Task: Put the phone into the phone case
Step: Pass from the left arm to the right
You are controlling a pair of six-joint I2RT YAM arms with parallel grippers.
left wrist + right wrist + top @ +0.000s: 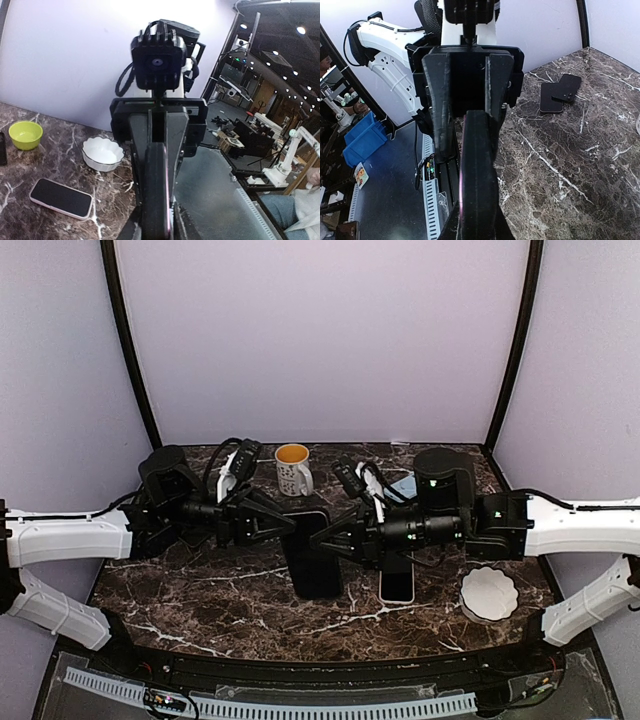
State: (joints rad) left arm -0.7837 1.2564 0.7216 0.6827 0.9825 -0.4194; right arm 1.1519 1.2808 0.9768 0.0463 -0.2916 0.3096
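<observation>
Centre of dark marble bench (200, 590): black flat phone-and-case slab (316, 560), flanked both sides, likely to seat phone in case. Right end effector (342, 538) clamped on its right edge; left end effector (288, 527) straddles left edge, grip unclear.

2 white arms (70, 537), black cabled wrists (200, 510)

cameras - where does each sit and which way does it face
top external: above and behind the robot, looking down on the table: left arm, right arm, left end effector and right end effector at the black phone.
left wrist: on the left arm, facing the right end effector; own end effector at bottom.
right wrist: on the right arm, facing the left end effector; own end effector at bottom.
shared: both wrist views see the black phone edge-on; top and left wrist, the pink phone.
</observation>
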